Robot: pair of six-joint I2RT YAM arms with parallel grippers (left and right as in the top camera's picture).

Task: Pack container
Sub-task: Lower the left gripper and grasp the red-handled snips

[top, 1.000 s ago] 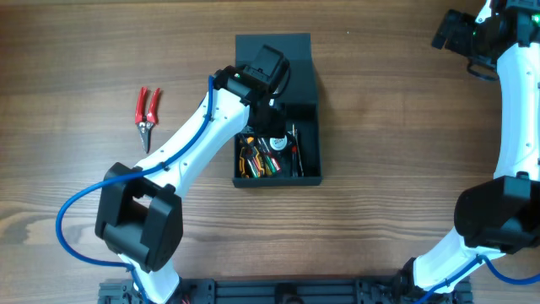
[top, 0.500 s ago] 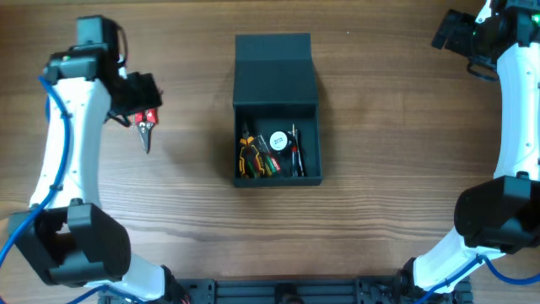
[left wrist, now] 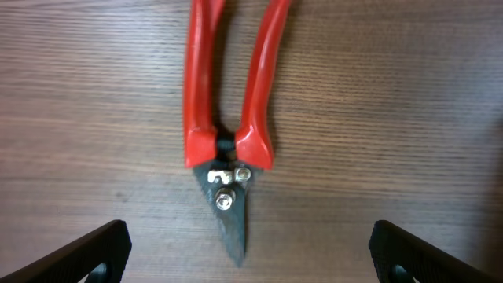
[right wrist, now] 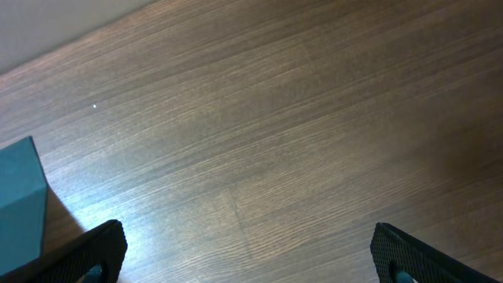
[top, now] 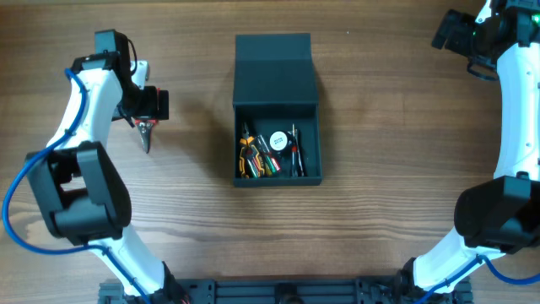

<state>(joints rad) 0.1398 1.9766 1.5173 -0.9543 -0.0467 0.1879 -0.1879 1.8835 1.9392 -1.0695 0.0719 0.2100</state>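
Note:
The container (top: pixel 308 173), a dark teal-black box, sits mid-table with its flap lid (top: pixel 274 72) folded open to the far side. Several small hand tools (top: pixel 270 154) lie inside it. Red-handled pliers (top: pixel 146 133) lie on the wood at the left. My left gripper (top: pixel 150 105) hangs over them and hides their handles from above. In the left wrist view the pliers (left wrist: pixel 228 118) lie flat, tip towards the camera, and my left gripper (left wrist: pixel 247 240) is open with a finger on each side of the tip, not touching. My right gripper (top: pixel 460 34) is open and empty at the far right; it also shows in the right wrist view (right wrist: pixel 247 240).
The wooden table (top: pixel 396 169) is bare wood around the box. A corner of the container's lid (right wrist: pixel 20 204) shows at the left edge of the right wrist view. The arm bases stand at the near edge.
My left arm has swung from over the container to the left and now sits open above the pliers. The right arm has not moved.

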